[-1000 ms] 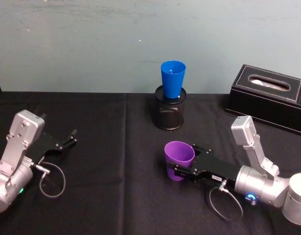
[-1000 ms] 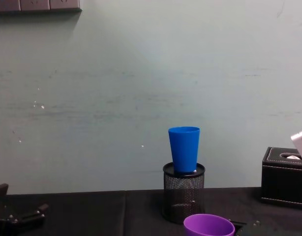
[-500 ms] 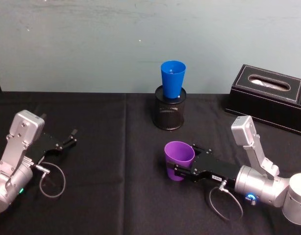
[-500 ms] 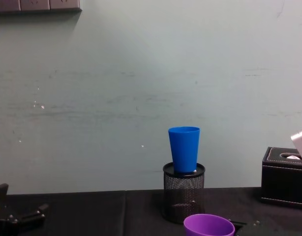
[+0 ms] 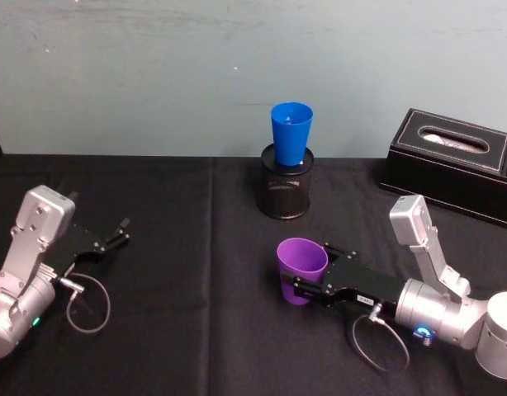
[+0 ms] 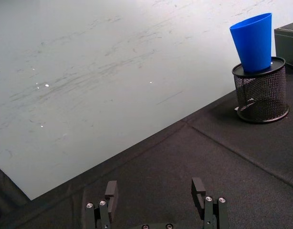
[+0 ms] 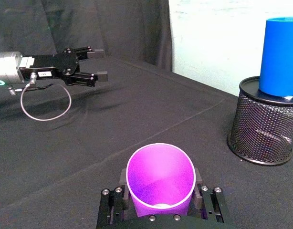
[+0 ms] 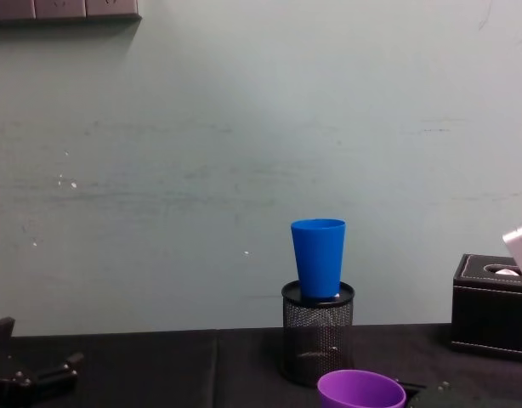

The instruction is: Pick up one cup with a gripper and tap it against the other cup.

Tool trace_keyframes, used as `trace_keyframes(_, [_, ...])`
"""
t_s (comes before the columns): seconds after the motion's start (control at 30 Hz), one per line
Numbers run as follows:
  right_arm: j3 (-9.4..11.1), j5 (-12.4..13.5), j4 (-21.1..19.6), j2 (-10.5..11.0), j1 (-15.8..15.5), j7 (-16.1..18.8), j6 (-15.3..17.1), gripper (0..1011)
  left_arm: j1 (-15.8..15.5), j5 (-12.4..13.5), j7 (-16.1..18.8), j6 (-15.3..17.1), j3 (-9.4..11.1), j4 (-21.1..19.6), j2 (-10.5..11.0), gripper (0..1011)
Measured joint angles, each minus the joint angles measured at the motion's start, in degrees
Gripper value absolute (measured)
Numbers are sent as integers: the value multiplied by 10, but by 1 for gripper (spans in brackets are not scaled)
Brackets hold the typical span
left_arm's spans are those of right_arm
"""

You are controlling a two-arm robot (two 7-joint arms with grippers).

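While atop mesh holder, blue cup; purple cup in grasp of right gripper.

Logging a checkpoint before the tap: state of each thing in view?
purple cup: upright, mouth up, held by the right end effector.
blue cup: upright, standing on the mesh pen holder, untouched.
mesh pen holder: upside down on the table.
tissue box: closed, white tissue in its slot.
right end effector: shut on the purple cup.
left end effector: open, empty, at the left.
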Motion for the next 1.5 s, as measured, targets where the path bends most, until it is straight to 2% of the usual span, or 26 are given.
trace_keyframes(0.4, [0,0,0,0,0,0,0,732,0,0,0,0,0,0,0,1011])
trace_keyframes(0.53, [-1,-1,-13,7,-1,4,2,733,0,0,0,0,0,0,0,1011])
trace_keyframes(0.63, [-1,0,-34,15,-3,4,14,733,0,0,0,0,0,0,0,1011])
trace_keyframes(0.73, [5,12,-63,25,-4,1,42,732,0,0,0,0,0,0,0,1011])
trace_keyframes(0.97, [14,36,-107,47,8,0,82,732,0,0,0,0,0,0,0,1011])
trace_keyframes(1.13, [15,53,-128,63,30,12,109,732,0,0,0,0,0,0,0,1012])
trace_keyframes(1.5, [4,67,-142,80,60,28,133,732,0,0,0,0,0,0,0,1011])
